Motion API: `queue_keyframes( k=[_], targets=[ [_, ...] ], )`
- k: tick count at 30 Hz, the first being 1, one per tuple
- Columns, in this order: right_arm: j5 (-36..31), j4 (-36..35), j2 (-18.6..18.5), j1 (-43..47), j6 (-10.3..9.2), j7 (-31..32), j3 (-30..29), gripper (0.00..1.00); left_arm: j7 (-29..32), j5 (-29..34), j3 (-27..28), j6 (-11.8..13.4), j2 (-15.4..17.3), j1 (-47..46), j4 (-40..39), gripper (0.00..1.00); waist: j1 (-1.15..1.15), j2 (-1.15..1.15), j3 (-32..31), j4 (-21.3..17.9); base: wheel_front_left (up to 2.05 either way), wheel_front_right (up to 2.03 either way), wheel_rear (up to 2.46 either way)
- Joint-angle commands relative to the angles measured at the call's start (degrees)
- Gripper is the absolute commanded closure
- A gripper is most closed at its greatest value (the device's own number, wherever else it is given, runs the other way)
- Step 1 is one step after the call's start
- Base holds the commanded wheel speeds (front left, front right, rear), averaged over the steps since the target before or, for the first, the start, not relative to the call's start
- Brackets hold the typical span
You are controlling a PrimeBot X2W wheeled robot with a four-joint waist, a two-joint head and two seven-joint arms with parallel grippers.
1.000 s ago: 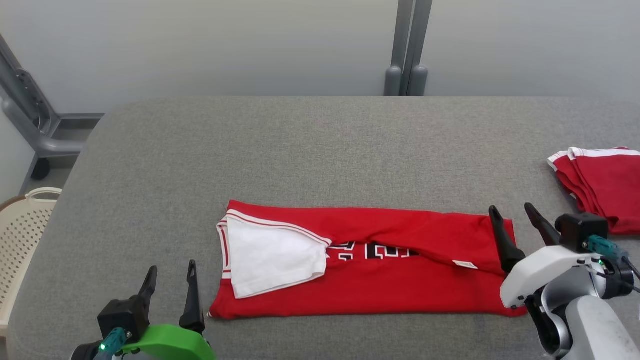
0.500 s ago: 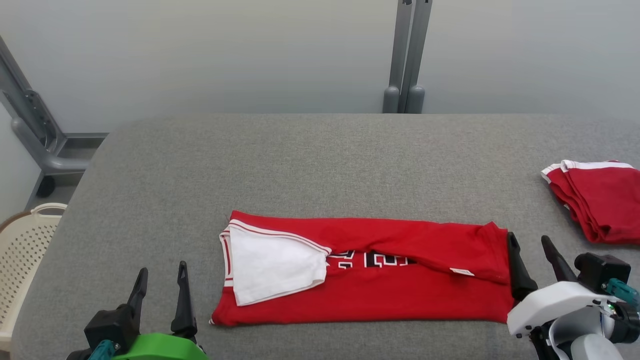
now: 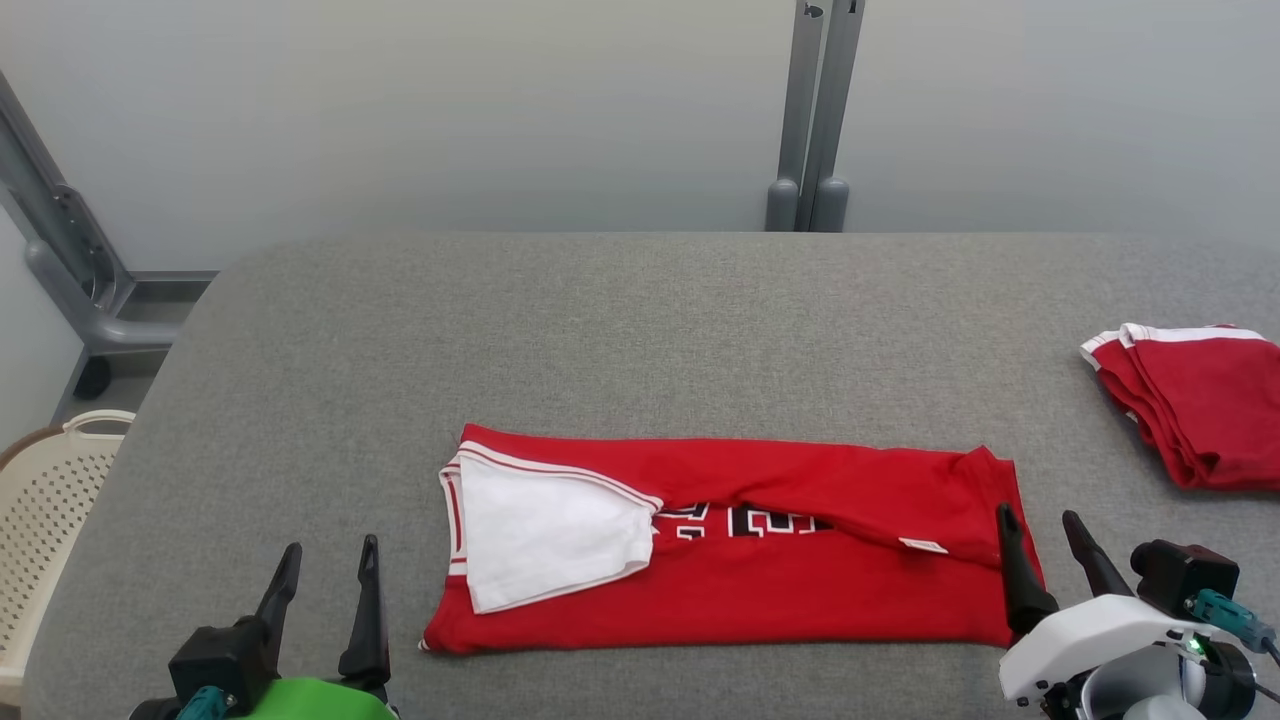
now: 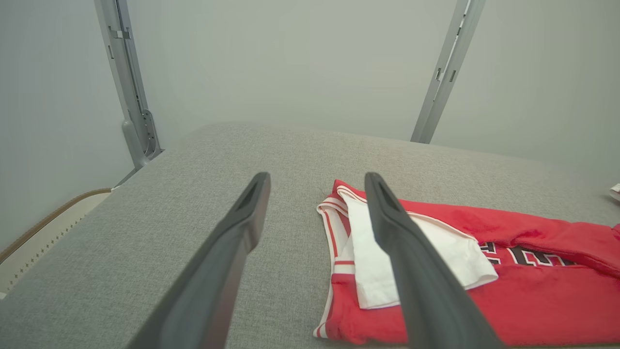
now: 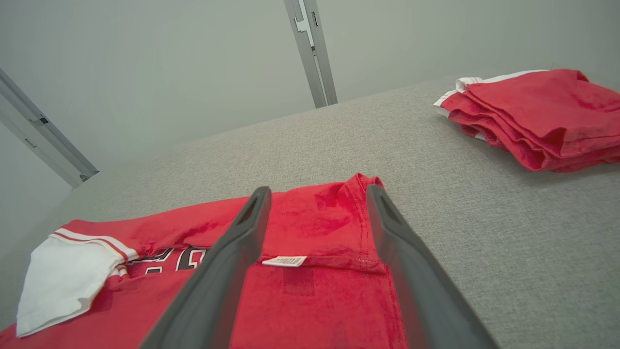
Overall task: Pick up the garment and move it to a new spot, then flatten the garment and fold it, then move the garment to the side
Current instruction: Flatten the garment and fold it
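The garment (image 3: 740, 590) is a red shirt with a white sleeve and black-and-white lettering, folded lengthwise into a long strip across the middle of the grey table (image 3: 620, 340). My left gripper (image 3: 325, 560) stands open near the front edge, just left of the garment's collar end (image 4: 339, 228), apart from it. My right gripper (image 3: 1040, 525) is open at the garment's right end (image 5: 319, 228), its left finger over the hem and nothing held between the fingers.
A second red folded garment (image 3: 1195, 400) lies at the table's right edge (image 5: 528, 116). A cream perforated basket (image 3: 45, 500) stands on the floor off the left side. Grey metal posts (image 3: 815, 120) rise behind the table.
The camera tilted up, shifting the whole picture downward. My right gripper drew back slightly toward the front edge, still at the garment's right end. My left gripper pulled back slightly.
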Motion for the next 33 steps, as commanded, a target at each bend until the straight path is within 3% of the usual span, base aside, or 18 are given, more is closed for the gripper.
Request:
queue_keyframes(
  k=[1,11,16,23,33],
  targets=[
    [0.5,0.2,-0.1,-0.3,-0.07,-0.3,0.0,0.00,-0.2,0.6,0.4,-0.5,-0.3,0.6,0.3,0.00,0.00,0.00,0.1,-0.1,0.00,0.00,0.00],
    [0.1,-0.1,-0.1,-1.1,-0.07,0.5,-0.8,0.00,-0.2,2.5,-0.4,-1.4,-0.8,-0.5,1.4,0.00,0.00,0.00,0.6,-0.1,0.00,0.00,0.00],
    [-1.1,0.8,-0.1,-1.7,-0.07,3.7,-4.1,0.00,-0.1,2.6,-1.0,-1.8,-0.9,-0.9,1.8,0.00,0.00,0.00,0.9,0.0,0.00,0.00,0.00],
    [-7.8,0.6,-0.1,-5.7,-0.06,20.1,-9.7,0.00,0.1,2.0,-1.3,-1.7,-1.1,-1.2,1.9,0.00,0.00,0.00,1.6,-0.3,0.00,0.00,0.00],
    [-17.5,-3.9,-0.1,-10.5,-0.06,46.3,-9.2,0.00,0.7,2.2,-2.2,-2.0,-1.0,-2.4,1.8,0.00,0.00,0.00,3.4,0.5,0.00,0.00,0.00]
  ],
)
